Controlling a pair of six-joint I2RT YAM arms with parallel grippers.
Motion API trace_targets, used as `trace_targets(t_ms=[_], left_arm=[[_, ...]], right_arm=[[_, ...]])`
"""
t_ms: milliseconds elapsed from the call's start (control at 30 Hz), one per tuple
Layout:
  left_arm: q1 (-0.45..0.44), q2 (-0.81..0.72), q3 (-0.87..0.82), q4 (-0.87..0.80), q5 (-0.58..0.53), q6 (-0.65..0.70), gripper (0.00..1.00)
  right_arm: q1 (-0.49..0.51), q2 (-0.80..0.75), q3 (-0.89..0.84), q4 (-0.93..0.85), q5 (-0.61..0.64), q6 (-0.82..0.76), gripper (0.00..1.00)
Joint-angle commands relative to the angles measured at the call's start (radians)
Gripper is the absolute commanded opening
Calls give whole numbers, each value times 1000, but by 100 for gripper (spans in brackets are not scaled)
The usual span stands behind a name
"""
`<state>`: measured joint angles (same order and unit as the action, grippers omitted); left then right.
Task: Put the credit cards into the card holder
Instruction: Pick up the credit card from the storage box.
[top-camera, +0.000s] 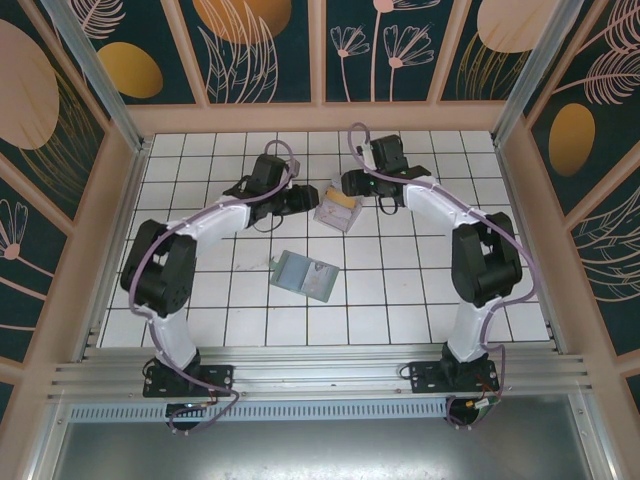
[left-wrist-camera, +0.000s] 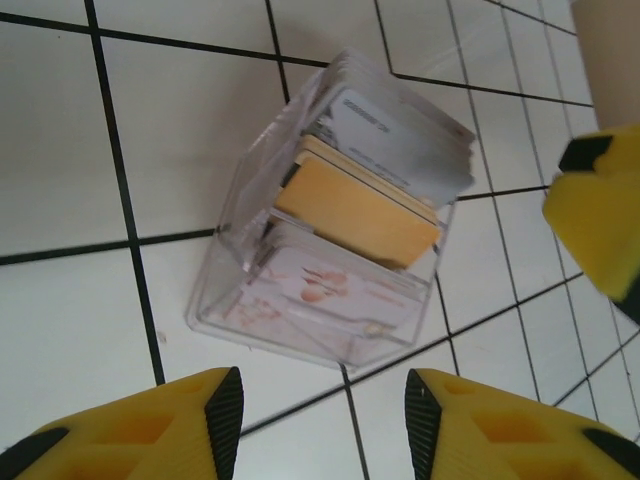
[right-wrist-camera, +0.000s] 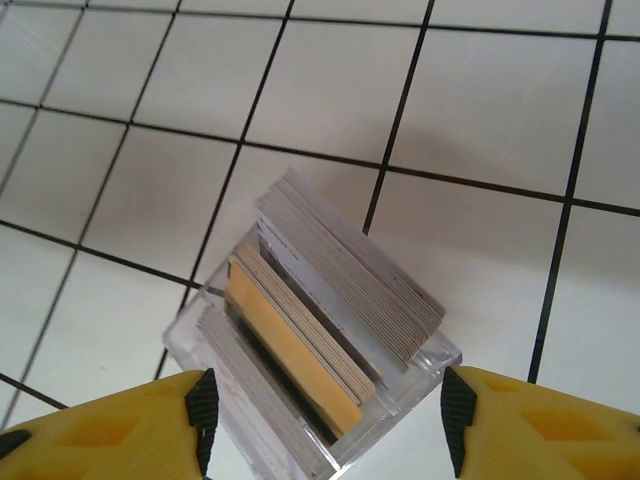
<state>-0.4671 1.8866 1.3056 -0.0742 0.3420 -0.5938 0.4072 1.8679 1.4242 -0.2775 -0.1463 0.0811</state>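
The credit cards (top-camera: 338, 203), pale grey stacks with one yellow-orange card (left-wrist-camera: 355, 210), stand upright in a clear plastic box (left-wrist-camera: 300, 320) at the middle back of the tiled table. The card holder (top-camera: 305, 275), a sage-green wallet lying open, rests nearer the front, apart from both arms. My left gripper (left-wrist-camera: 325, 420) is open just short of the box, with bare tile between its fingers. My right gripper (right-wrist-camera: 328, 405) is open with its pads on either side of the box's near corner (right-wrist-camera: 425, 365), the grey cards (right-wrist-camera: 345, 265) standing just beyond.
The yellow finger (left-wrist-camera: 600, 215) of my right gripper shows at the right edge of the left wrist view, close to the box. Wooden walls (top-camera: 520, 190) enclose the white tiled table (top-camera: 200, 300). Both arms arch inward over the table's back half.
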Motion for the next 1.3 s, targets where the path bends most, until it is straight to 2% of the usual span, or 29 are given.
trace_targets(t_ms=[0, 100, 367, 567, 733, 1267], left_arm=[[18, 78, 90, -32, 30, 47, 49], [20, 157, 174, -67, 31, 73, 49], [19, 289, 286, -95, 84, 83, 50], [19, 324, 278, -71, 135, 66, 50], [18, 331, 262, -55, 135, 60, 50], [19, 328, 209, -32, 124, 58, 50]], right_arm=[[-1, 49, 30, -18, 36, -80, 65], [-4, 78, 43, -25, 87, -102, 66], [-6, 156, 118, -51, 83, -126, 67], [-5, 198, 163, -63, 77, -127, 67], [-1, 213, 166, -67, 62, -130, 68], [-13, 190, 177, -44, 137, -107, 68]])
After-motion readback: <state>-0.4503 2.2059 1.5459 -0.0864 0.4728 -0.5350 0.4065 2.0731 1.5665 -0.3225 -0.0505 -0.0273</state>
